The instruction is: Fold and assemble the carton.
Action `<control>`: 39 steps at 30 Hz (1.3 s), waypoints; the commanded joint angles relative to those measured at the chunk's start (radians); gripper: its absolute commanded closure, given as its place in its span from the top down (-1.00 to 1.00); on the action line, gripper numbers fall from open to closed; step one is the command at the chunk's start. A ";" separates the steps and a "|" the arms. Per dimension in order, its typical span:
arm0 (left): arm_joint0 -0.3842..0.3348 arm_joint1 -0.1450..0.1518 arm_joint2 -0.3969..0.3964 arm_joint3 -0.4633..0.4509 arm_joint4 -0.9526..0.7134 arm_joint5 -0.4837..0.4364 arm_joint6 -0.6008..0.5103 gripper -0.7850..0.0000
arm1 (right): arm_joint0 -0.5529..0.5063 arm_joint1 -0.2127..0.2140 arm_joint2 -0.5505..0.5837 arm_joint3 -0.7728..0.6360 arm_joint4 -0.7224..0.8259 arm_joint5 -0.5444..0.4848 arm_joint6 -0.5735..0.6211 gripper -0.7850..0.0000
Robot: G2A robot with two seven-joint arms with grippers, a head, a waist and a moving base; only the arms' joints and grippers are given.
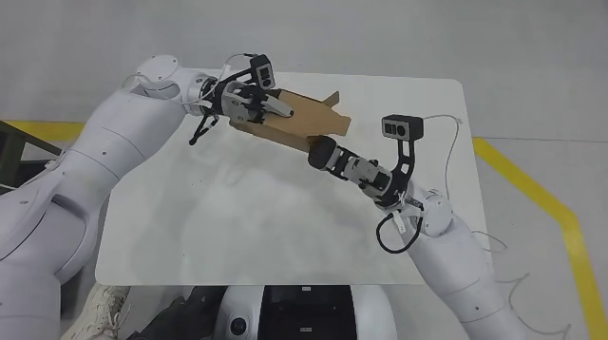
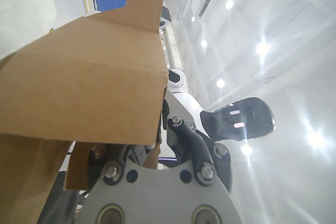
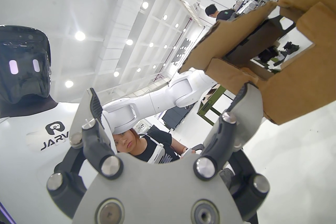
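We see the carton, brown corrugated cardboard with creased panels and a notched tab, held up over the far part of the white, round-cornered surface. The left tool is clamped on one end of it, with cardboard running down between its metal fingers. At the other end the right tool is spread wide, and one of its ribbed grey fingers touches a folded flap with raw cut edges.

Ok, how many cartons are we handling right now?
1. The carton sits over the far side of the table, left gripper clamped on one end, right gripper open at the other.
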 commanded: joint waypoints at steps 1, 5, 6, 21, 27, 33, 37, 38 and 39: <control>0.000 0.001 0.005 -0.002 0.003 0.005 0.000 -1.00 | -0.001 0.001 0.003 -0.001 0.002 0.000 0.001 1.00; -0.002 0.002 0.017 -0.006 0.012 0.014 0.000 -1.00 | 0.001 0.002 0.007 -0.001 0.001 0.002 -0.002 1.00; -0.004 0.002 0.021 -0.008 0.016 0.021 0.000 -1.00 | 0.003 0.002 0.008 0.000 0.000 0.005 -0.003 1.00; -0.023 -0.004 0.057 -0.015 -0.005 0.032 0.000 -1.00 | 0.024 -0.002 -0.026 0.001 -0.007 0.037 0.013 1.00; -0.022 0.000 0.056 -0.008 -0.055 0.050 0.000 -1.00 | -0.009 0.006 0.015 -0.019 0.022 0.005 0.023 1.00; -0.020 0.011 0.052 -0.010 -0.071 0.058 0.000 -1.00 | -0.059 0.022 0.106 -0.040 0.066 -0.023 0.014 1.00; -0.017 0.017 0.056 -0.027 -0.070 0.065 0.000 -1.00 | -0.055 0.027 0.146 -0.021 0.090 -0.017 -0.002 1.00; -0.015 0.018 0.058 -0.034 -0.072 0.068 0.000 -1.00 | -0.049 0.027 0.150 -0.014 0.089 -0.012 -0.010 1.00; -0.013 0.019 0.059 -0.041 -0.073 0.070 0.000 -1.00 | -0.043 0.027 0.151 -0.007 0.088 -0.005 -0.019 1.00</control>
